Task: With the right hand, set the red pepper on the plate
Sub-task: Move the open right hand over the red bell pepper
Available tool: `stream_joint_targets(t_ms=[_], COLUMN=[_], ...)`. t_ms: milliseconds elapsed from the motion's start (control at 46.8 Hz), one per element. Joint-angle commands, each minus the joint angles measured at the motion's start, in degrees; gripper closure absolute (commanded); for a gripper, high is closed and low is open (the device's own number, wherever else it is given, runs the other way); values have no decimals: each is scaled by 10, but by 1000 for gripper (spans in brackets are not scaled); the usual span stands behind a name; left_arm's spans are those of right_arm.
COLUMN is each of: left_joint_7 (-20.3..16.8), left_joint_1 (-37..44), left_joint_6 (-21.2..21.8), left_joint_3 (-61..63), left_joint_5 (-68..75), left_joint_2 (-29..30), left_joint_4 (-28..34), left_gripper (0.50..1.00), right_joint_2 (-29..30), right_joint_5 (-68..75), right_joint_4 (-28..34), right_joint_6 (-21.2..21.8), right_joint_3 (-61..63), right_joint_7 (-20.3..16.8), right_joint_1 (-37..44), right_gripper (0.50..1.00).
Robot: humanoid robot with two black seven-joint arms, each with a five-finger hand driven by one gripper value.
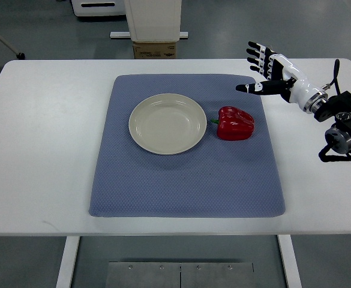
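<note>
A red pepper (234, 123) with a green stem lies on the blue mat (187, 180), just right of a cream plate (168, 123) that holds nothing. My right hand (263, 71) is up and to the right of the pepper, over the mat's far right corner, apart from it. Its fingers (257, 57) are spread and it holds nothing. The left arm does not show.
The mat lies on a white table (43, 150). A cardboard box (155, 49) and a white stand sit on the floor beyond the table's far edge. My right arm's black joint (343, 135) hangs over the table's right edge.
</note>
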Motion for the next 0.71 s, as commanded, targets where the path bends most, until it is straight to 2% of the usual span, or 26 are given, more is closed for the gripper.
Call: stream_joint_targets(t_ms=[0,406,684], left_joint_7=[0,0,0], left_joint_1=[0,0,0], left_joint_6=[0,0,0], left_joint_3=[0,0,0], left_joint_5=[0,0,0], left_joint_2=[0,0,0], left_joint_4=[0,0,1], left_gripper=[500,500,500], right_joint_2=[-2,-19,-17], right_joint_5=[-20,-51,-52], right_joint_4=[0,-2,-3], right_joint_6=[-1,-11,-76], right_joint_3=[-31,-205,-313], right_joint_7=[18,78,95], right_joint_1=[9,72,98], right_gripper=[502,505,505])
